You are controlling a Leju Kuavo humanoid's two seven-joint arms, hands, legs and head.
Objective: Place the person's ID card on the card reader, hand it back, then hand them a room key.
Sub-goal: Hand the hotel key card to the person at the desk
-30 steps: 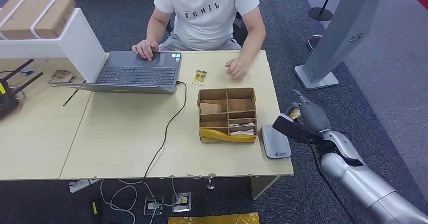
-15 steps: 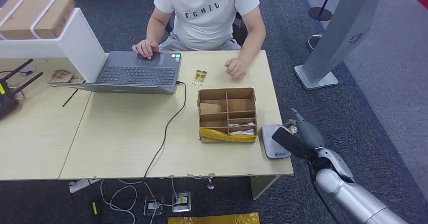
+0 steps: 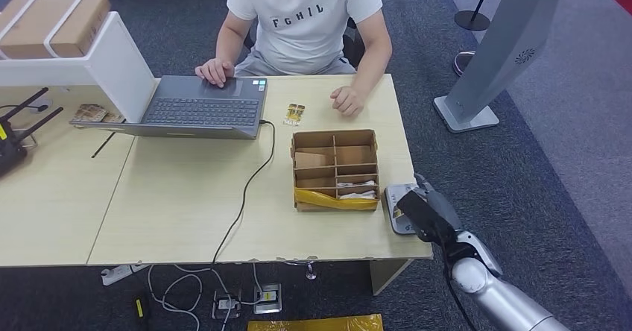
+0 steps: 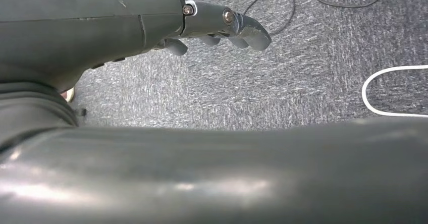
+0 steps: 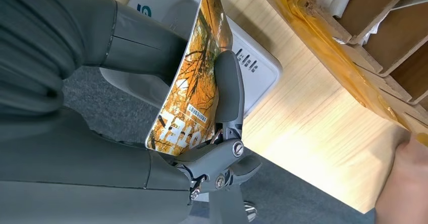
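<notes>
R hand (image 3: 422, 213) pinches ID card (image 5: 194, 82) just over card reader (image 3: 399, 206); lay it flat, centred on reader top. L hand (image 4: 222, 27) holds nothing, fingers loose.

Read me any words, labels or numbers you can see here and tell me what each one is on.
"FGHIL": on the person's white T-shirt.
Card held in the right hand: large white print, rotated and partly hidden, unreadable.
Card reader: blue logo, too small to read.
Laptop stickers: too small.
</notes>
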